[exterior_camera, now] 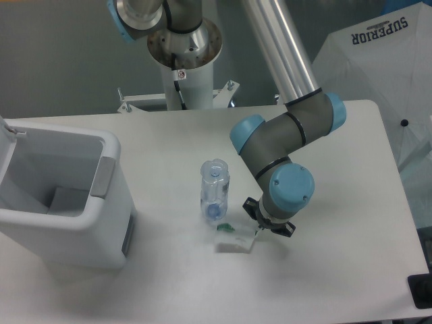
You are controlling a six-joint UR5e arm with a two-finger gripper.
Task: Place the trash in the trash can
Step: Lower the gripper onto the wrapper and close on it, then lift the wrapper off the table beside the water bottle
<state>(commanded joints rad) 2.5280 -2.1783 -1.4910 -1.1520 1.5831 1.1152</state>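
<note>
A white desk [169, 283] with rounded corners fills most of the view, its top plain and matte. Behind its far edge stands the arm's white pedestal [182, 81] on a bolted metal foot, against a flat grey wall. Past the right edge of the desk a white cloth cover printed "SUPERIOR" [388, 54] drapes over something, and a small black object [422, 290] sits just off the near right corner.

The trash can [81, 223], a large white rectangular bin with a grey handle plate on its right side, stands at the left edge of the desk, open at the top; a pale flat shape shows on its floor. Near the middle of the desk a clear plastic bottle [214, 189] with a blue cap lies on its side, cap toward the near edge. Just beside the cap, toward the near edge, lies the trash [235, 239], a flat clear wrapper with a white label and a green mark.

The gripper [260, 228] points down at the right edge of the wrapper, its wrist hiding the fingers. Whether the claw is spread or closed, or grips the wrapper, I cannot tell.
</note>
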